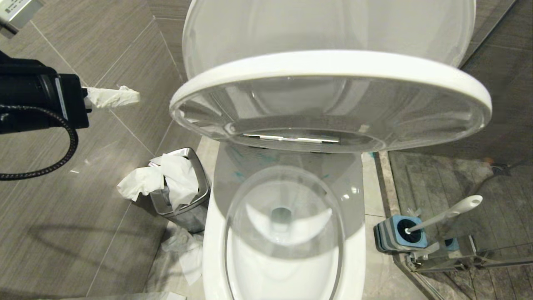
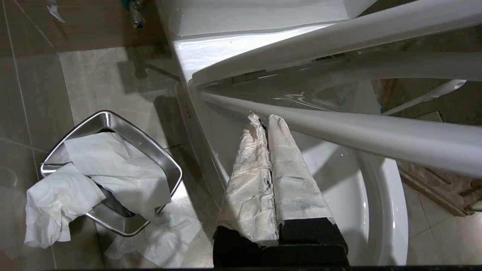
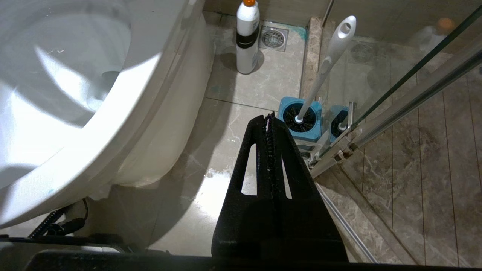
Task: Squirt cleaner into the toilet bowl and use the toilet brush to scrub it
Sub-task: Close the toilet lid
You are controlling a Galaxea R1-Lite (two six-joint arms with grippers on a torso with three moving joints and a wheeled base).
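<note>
The white toilet bowl (image 1: 283, 250) fills the middle, with its lid (image 1: 333, 62) hanging half raised over the back. Faint turquoise streaks of cleaner (image 1: 250, 163) mark the ceramic behind the basin. At the right, the toilet brush (image 1: 447, 214) stands in its grey-and-blue holder (image 1: 391, 239) on the floor, and its white handle (image 3: 331, 56) leans away. My left gripper (image 1: 112, 96) hovers left of the lid, shut and empty; its paper-wrapped fingertips (image 2: 276, 122) lie close to the raised seat edge (image 2: 357, 130). My right gripper (image 3: 268, 117) is shut and empty, above the floor short of the holder (image 3: 301, 118).
A steel bin (image 1: 195, 200) stuffed with white paper (image 1: 141, 181) stands left of the toilet, with more paper on the floor. A white bottle with an orange cap (image 3: 247, 37) stands by a floor drain. A glass shower screen and its metal rail (image 3: 395, 113) run on the right.
</note>
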